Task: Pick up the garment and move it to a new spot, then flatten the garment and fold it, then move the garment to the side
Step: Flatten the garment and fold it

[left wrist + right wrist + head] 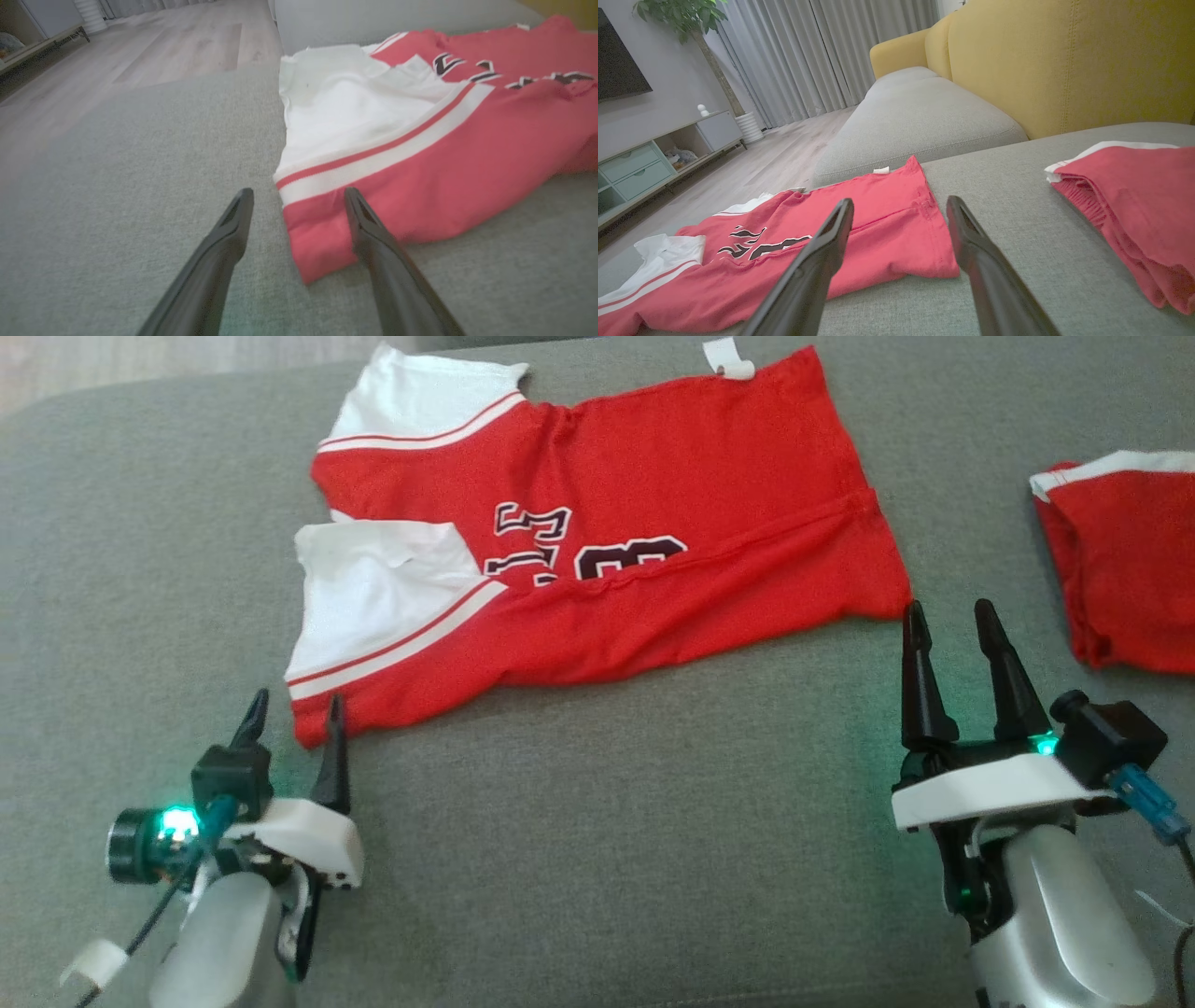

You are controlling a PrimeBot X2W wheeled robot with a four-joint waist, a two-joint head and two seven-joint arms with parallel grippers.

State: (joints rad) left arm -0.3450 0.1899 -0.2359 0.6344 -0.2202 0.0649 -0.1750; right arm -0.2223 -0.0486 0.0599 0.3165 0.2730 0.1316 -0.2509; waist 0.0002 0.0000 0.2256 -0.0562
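Garment [653,523] flat on grey cushion [607,821], apparently part-folded lengthwise. Left gripper [297,698] spread, empty, straddling near sleeve-side corner. Right gripper [948,607] spread, empty, just beside hem corner. Advised: pinch both corners together, lift evenly, keep clear of second red garment [1130,560].

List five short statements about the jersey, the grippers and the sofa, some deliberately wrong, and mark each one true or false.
1. The red and white jersey lies spread on the grey sofa cushion. True.
2. The left gripper is shut on the jersey's sleeve. False: its fingers stand open at the jersey's near corner and hold nothing.
3. The right gripper is open, by the jersey's hem corner. True.
4. A folded red garment lies on the jersey's left side. False: it lies to the robot's right, apart from the jersey.
5. The sofa's backrest is yellow. True.
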